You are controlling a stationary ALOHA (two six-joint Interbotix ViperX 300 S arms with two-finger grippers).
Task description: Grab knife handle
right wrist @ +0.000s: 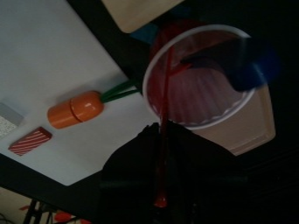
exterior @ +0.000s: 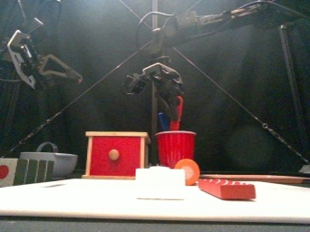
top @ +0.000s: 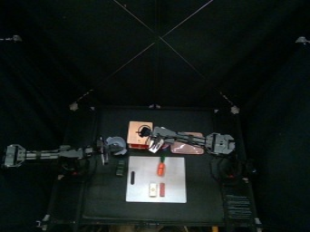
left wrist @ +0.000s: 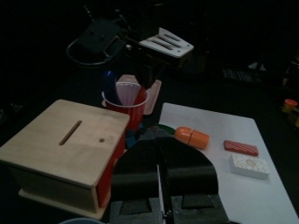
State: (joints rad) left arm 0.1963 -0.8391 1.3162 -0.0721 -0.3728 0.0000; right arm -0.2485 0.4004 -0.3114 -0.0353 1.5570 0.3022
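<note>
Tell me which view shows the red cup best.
The front view: the red cup stands unobstructed beside the red-fronted wooden box, utensil handles rising from it. The right wrist view looks down into its mouth; the left wrist view shows it partly behind the box; the top view hides it under the arm.

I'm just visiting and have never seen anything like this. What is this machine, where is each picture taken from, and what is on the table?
It is a robot with two black arms, each ending in a two-jawed gripper. One picture looks straight down from overhead, one looks level from the table's front edge, and two come from cameras on the wrists.

On the white board lie a toy carrot, a red block and a small white block. Behind stand a wooden box with a slot and a red cup holding utensils.

The right gripper hangs over the cup, its jaws around a red handle inside it. The left gripper waits raised at the side, shut and empty.
</note>
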